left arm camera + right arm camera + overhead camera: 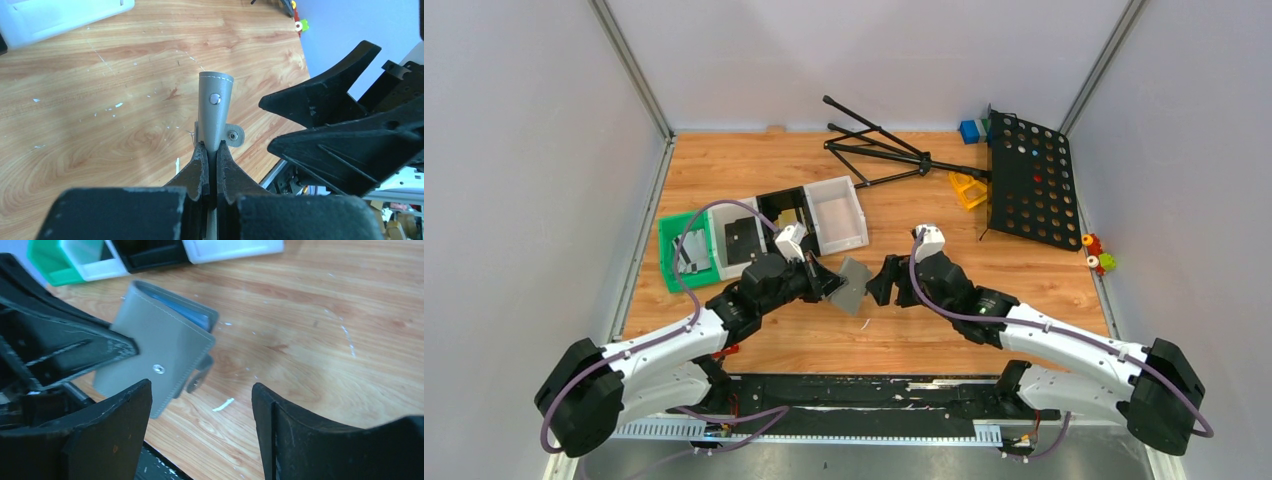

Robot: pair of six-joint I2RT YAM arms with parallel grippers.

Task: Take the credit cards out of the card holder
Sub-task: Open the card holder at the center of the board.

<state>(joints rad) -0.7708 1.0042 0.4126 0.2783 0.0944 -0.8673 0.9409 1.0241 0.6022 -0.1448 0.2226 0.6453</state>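
Wooden table [904, 335], trays [836, 215] behind; left jaws pinch the card holder [854, 285], right jaws spread just beside.

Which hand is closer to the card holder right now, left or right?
Left. The left hand is shut on one edge of the card holder, so it is touching it. The right hand is open close beside the opposite edge, not gripping it.

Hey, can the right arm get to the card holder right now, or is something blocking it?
Probably yes. The left hand holds the card holder up off the table by one edge, and the open right hand sits just beside it with nothing between.
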